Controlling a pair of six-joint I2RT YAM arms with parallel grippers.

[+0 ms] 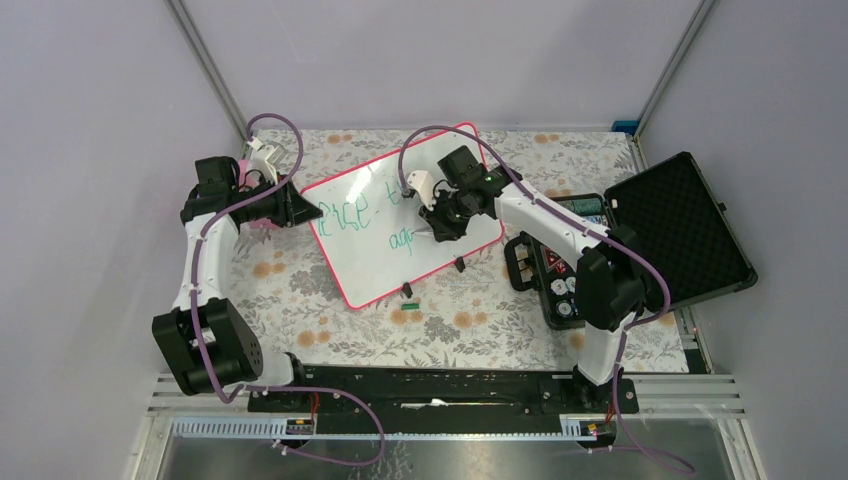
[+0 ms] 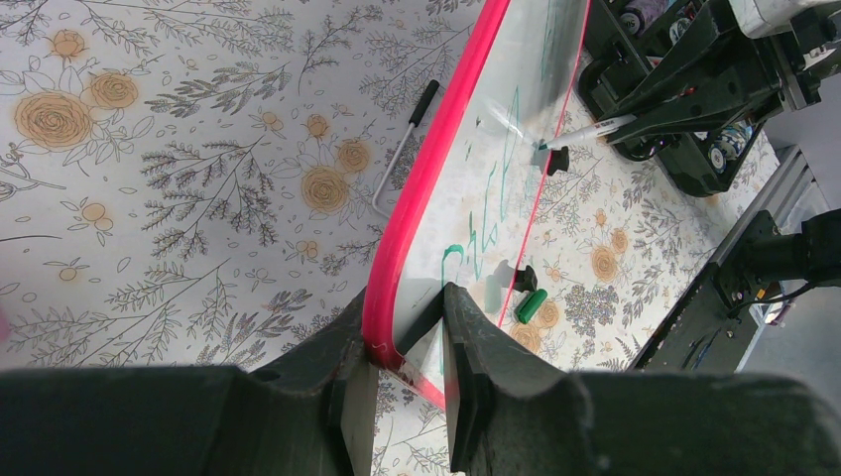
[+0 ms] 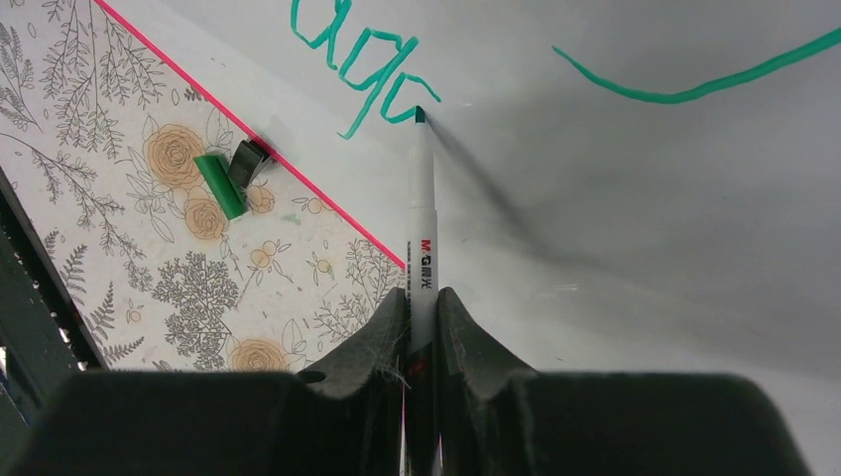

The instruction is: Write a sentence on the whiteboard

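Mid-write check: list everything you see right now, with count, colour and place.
whiteboard: one, white with pink-red frame, mid-table
sentence: green scrawl, two lines, on the whiteboard
marker: one, white with green tip, tip on the whiteboard
cap: one, green, on the cloth by the whiteboard's near edge
clips: two, black, on that near edge
case: one, black, open, right of the whiteboard
cloth: one, floral, over the table
left gripper: shut on the whiteboard's left edge
right gripper: shut on the marker
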